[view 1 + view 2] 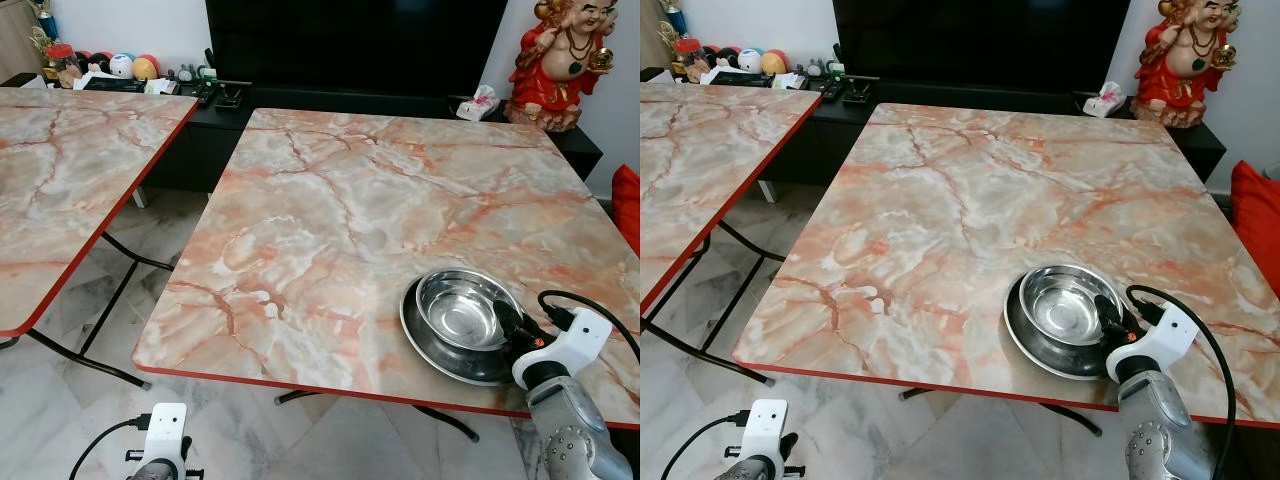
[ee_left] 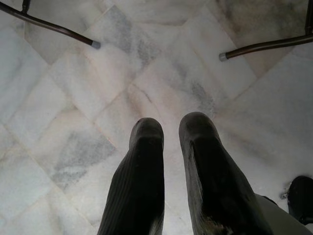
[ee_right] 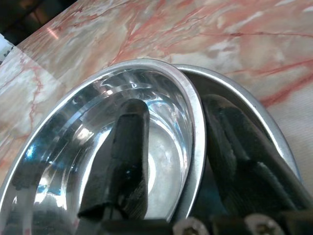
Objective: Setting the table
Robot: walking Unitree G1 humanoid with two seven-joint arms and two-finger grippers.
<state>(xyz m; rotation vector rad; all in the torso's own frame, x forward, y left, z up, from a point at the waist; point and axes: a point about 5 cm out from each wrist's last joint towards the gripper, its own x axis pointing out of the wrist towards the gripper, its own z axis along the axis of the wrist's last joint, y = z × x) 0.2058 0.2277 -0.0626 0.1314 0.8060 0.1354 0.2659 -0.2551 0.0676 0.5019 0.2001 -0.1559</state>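
Marble-patterned pink table [image 1: 350, 200] with a red edge fills the frame's centre; a second one [image 1: 60, 170] sits at left, over pale marble floor tiles [image 2: 73, 73], with a black TV unit [image 1: 350, 40] and a red figurine [image 1: 560, 60] behind. At lower right, a steel bowl [image 1: 462, 308] rests upright in a steel plate [image 1: 440, 350]. The right gripper [image 3: 176, 161] straddles the bowl's rim, one finger inside, one outside. The left gripper [image 2: 171, 142] hangs over the floor, jaws slightly parted.
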